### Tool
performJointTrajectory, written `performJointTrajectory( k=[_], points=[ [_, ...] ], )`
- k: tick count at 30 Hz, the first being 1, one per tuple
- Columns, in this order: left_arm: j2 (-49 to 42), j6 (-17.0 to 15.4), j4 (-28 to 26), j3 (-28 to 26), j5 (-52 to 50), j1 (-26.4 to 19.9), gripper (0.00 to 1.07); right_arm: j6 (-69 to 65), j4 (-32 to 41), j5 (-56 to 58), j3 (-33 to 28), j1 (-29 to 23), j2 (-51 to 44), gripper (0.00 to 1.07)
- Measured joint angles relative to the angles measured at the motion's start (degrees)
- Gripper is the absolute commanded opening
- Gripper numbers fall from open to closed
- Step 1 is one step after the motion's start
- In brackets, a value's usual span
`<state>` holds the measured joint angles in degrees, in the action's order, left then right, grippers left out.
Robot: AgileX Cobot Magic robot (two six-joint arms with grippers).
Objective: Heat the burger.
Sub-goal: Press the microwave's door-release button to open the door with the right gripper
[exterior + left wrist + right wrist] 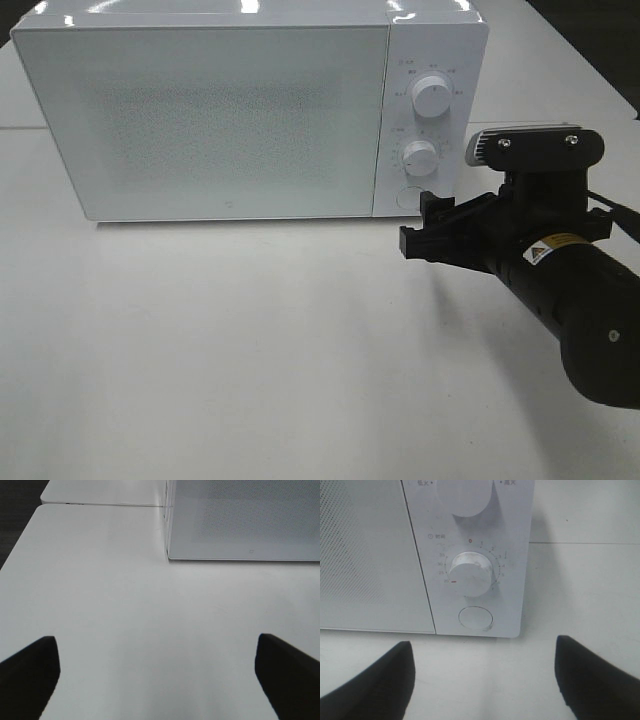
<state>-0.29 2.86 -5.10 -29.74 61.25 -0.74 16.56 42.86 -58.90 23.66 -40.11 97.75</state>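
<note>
Exterior high: shows white microwave [200, 120] at far edge of the table [250, 380], door shut. Right gripper [418, 222] open, empty, just before the round button [405, 197]. No burger in sight; maybe behind the door, cannot tell.

Left wrist: left gripper [156, 645] wide open, empty, above the table.

Right wrist: faces the timer knob [470, 574].

Probably soft, light, with sliding layers; better taken low at the sides, gently.

White table [250, 350] beside a second white table [100, 492], dark floor [610, 30] beyond.
</note>
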Motion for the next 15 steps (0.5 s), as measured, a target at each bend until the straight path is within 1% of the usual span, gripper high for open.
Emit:
performJointTrajectory(
  k=[5, 8, 10, 12, 13, 14, 15],
  points=[
    [0.0, 0.0, 0.0, 0.0, 0.0, 0.0, 0.98, -0.63, 0.06, 0.34, 0.34, 0.0, 0.17, 0.76],
    [0.0, 0.0, 0.0, 0.0, 0.0, 0.0, 0.98, -4.35, 0.06, 0.34, 0.34, 0.0, 0.17, 0.76],
    [0.0, 0.0, 0.0, 0.0, 0.0, 0.0, 0.98, -9.8, 0.06, 0.34, 0.34, 0.0, 0.17, 0.73],
    [0.0, 0.0, 0.0, 0.0, 0.0, 0.0, 0.98, -11.86, 0.06, 0.34, 0.34, 0.0, 0.17, 0.72],
    [0.0, 0.0, 0.0, 0.0, 0.0, 0.0, 0.98, -18.16, 0.06, 0.34, 0.34, 0.0, 0.17, 0.69],
    [0.0, 0.0, 0.0, 0.0, 0.0, 0.0, 0.98, -18.16, 0.06, 0.34, 0.34, 0.0, 0.17, 0.69],
    [0.0, 0.0, 0.0, 0.0, 0.0, 0.0, 0.98, -21.77, 0.06, 0.34, 0.34, 0.0, 0.17, 0.67]
  ],
)
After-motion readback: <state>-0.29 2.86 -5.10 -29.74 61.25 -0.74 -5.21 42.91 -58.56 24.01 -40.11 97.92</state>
